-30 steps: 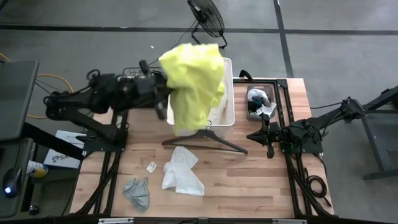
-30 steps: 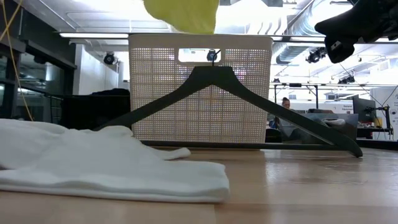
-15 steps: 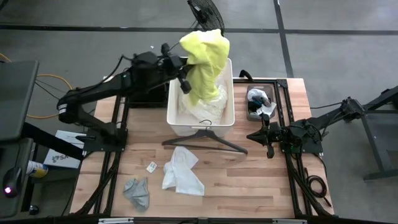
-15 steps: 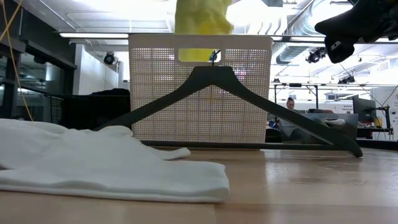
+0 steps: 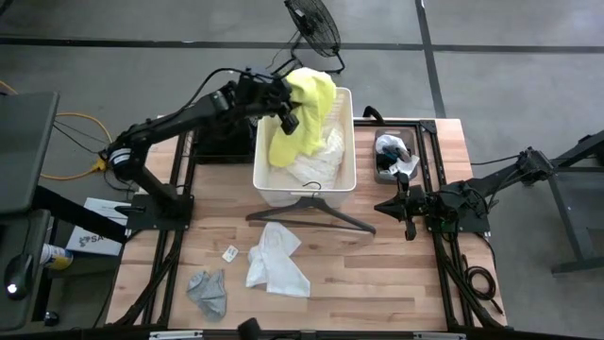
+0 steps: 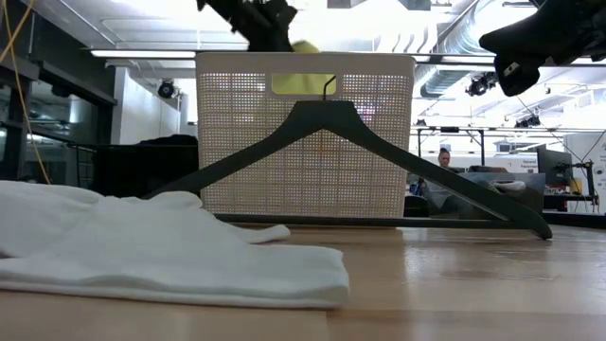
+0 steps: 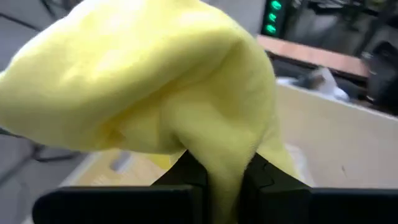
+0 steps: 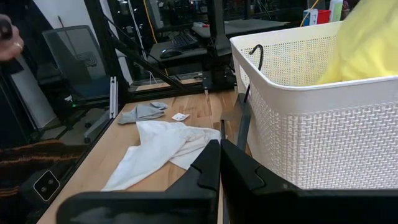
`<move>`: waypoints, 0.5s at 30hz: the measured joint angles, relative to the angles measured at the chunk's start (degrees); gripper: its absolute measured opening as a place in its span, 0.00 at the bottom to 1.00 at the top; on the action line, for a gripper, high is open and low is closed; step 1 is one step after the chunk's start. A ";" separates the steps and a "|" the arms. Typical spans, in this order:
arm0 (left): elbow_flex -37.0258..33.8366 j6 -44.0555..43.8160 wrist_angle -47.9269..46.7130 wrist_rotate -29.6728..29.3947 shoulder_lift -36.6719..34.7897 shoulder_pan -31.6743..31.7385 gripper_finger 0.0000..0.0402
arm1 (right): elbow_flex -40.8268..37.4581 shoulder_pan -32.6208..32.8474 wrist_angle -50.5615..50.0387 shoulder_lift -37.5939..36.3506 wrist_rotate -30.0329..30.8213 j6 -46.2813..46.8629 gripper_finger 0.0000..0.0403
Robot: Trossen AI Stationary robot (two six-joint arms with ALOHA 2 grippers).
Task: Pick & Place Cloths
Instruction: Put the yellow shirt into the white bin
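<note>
The neon yellow cloth (image 5: 304,113) hangs from my left gripper (image 5: 290,117) over the far left part of the white slatted basket (image 5: 351,142). Its lower part sinks into the basket onto a white lacy cloth (image 5: 323,168). In the low view, yellow shows through the basket's handle slot (image 6: 303,83). A white cloth (image 5: 276,261) and a small grey cloth (image 5: 208,291) lie flat on the table in front of the basket. My right gripper (image 5: 408,225) waits shut at the table's right side, touching nothing. My left gripper pinches a bunched fold of the yellow cloth (image 7: 225,163) between its two fingers (image 7: 186,169), several layers thick. The fingers come from the table's left, slanting down. The cloth bulges above the fingers and hangs slack below them into the basket.
A dark grey hanger (image 5: 311,212) leans against the basket's near wall, its hook (image 8: 255,55) at the rim. A small tag (image 5: 230,252) lies by the white cloth. A grey tray (image 5: 394,156) with small items stands right of the basket. A fan (image 5: 313,26) stands behind the table.
My left gripper has swung from the basket's left side toward the right and far edge, out over the basket, and has come down while tipping. The yellow cloth, earlier hanging high over the basket's near left corner, now droops into the basket.
</note>
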 joint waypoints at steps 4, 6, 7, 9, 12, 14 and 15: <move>0.00 -0.37 -3.21 3.71 2.77 0.65 0.07 | 0.00 0.00 0.00 0.02 0.00 -0.01 0.01; 0.00 0.41 -4.81 4.00 4.05 0.51 0.07 | 0.00 0.02 0.00 0.00 -0.02 0.00 0.01; 0.00 0.96 -5.70 4.00 4.72 0.50 0.07 | 0.00 0.00 0.00 0.00 0.00 0.02 0.01; 0.00 1.51 -6.98 4.15 6.10 0.46 0.07 | 0.00 0.02 0.00 0.00 -0.01 0.00 0.01; 0.00 1.53 -9.57 4.12 8.25 0.49 0.07 | 0.00 0.02 0.00 0.00 0.00 0.01 0.01; 0.00 1.55 -10.77 4.00 9.73 0.51 0.07 | 0.00 0.00 0.00 0.00 -0.01 0.02 0.01; 0.00 1.56 -11.70 3.98 10.48 0.51 0.07 | 0.00 0.00 0.00 0.00 -0.01 0.00 0.01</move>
